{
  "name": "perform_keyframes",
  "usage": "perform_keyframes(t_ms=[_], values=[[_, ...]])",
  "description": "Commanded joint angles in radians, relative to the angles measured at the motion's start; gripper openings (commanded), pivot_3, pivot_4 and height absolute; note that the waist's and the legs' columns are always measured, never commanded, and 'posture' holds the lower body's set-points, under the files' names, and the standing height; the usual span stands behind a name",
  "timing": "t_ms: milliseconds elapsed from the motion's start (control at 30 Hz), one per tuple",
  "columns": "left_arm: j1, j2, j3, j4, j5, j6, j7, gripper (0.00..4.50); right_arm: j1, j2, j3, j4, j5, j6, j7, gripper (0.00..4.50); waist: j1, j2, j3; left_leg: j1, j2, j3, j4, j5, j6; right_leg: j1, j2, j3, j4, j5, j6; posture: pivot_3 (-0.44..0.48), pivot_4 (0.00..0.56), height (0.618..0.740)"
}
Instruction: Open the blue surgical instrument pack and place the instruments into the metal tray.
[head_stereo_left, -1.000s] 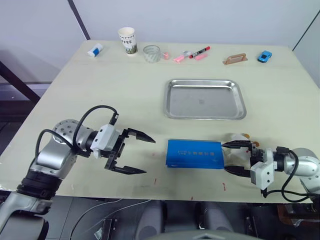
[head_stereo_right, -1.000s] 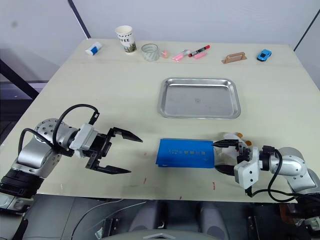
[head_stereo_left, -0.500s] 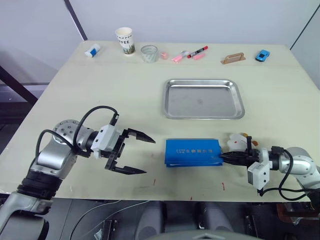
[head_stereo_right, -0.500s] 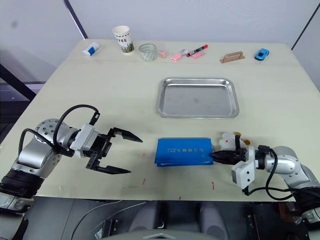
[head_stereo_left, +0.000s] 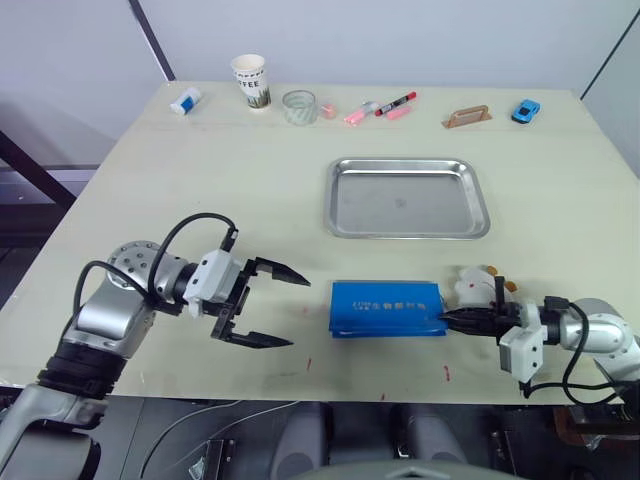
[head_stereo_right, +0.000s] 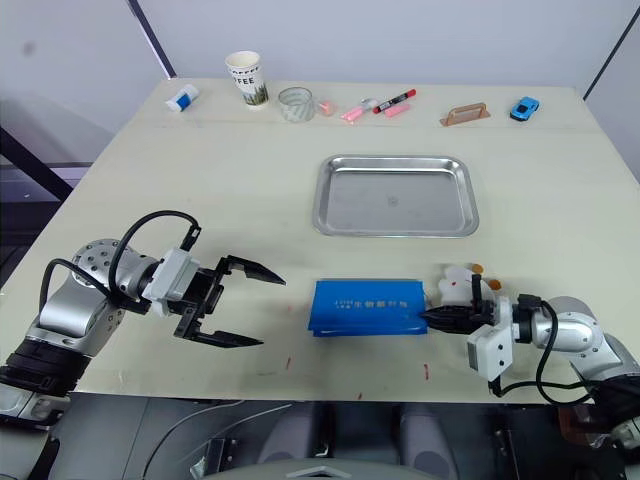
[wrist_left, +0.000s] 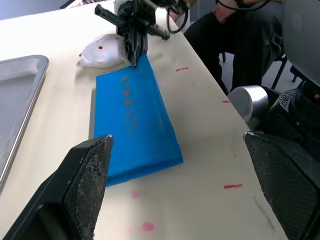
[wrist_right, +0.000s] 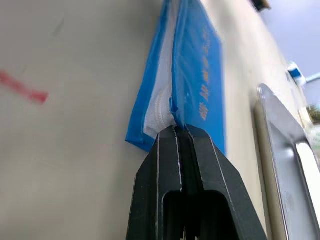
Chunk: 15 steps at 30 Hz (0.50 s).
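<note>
The right end effector (head_stereo_right: 432, 318) was clamped on the pack's (head_stereo_right: 364, 306) right edge; the left end effector (head_stereo_right: 252, 308) gaped beside it. The pack lay flat, blue, closed.

Blue surgical instrument pack (head_stereo_left: 388, 308) lies shut; contents hidden. Gold print on its cover too small to read. White plush toy (head_stereo_left: 474, 291) partly behind right pincer (head_stereo_left: 447, 319). Person (wrist_left: 235, 35) seated past the table (head_stereo_left: 250, 190), cut off by the left wrist view's edge
</note>
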<state>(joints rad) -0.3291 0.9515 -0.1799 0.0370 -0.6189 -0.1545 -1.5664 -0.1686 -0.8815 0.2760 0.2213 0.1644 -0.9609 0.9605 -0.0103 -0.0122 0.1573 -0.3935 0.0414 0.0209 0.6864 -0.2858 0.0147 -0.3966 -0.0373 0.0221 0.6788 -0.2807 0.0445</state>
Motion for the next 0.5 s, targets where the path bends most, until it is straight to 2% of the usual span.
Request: perform_keyframes(t_ms=[33, 233, 367, 500], values=[[-0.006, 0.01, 0.012, 0.005, -0.01, -0.012, -0.048, 4.5, 0.033, -0.024, -0.022, -0.125, 0.195, 0.188, 0.045, 0.04, 0.0, 0.0, 0.0, 0.0, 0.0, 0.0, 0.0, 0.0, 0.0, 0.0, 0.0, 0.0, 0.0, 0.0, 0.0, 0.0, 0.15, 0.74], [-0.018, 0.014, -0.008, 0.034, -0.005, -0.018, -0.048, 4.5, 0.081, -0.063, -0.067, -0.292, 0.482, 0.591, 0.14, 0.04, 0.002, 0.0, 0.0, 0.0, 0.0, 0.0, 0.0, 0.0, 0.0, 0.0, 0.0, 0.0, 0.0, 0.0, 0.0, 0.0, 0.15, 0.74], [-0.044, -0.029, -0.009, 0.07, 0.019, -0.03, -0.048, 4.5, 0.091, -0.047, -0.106, -0.343, 0.547, 0.762, 0.187, 0.04, 0.006, 0.0, 0.0, 0.0, 0.0, -0.001, 0.0, 0.0, 0.0, 0.0, 0.0, -0.001, 0.0, 0.0, 0.0, 0.0, 0.15, 0.74], [-0.071, -0.131, -0.015, 0.129, 0.066, -0.025, -0.028, 4.5, 0.035, 0.004, -0.132, -0.325, 0.551, 0.871, 0.193, 0.04, 0.009, 0.0, 0.0, -0.001, -0.001, -0.001, 0.001, 0.0, 0.0, 0.0, 0.0, -0.001, 0.0, 0.0, 0.0, 0.0, 0.15, 0.74]])
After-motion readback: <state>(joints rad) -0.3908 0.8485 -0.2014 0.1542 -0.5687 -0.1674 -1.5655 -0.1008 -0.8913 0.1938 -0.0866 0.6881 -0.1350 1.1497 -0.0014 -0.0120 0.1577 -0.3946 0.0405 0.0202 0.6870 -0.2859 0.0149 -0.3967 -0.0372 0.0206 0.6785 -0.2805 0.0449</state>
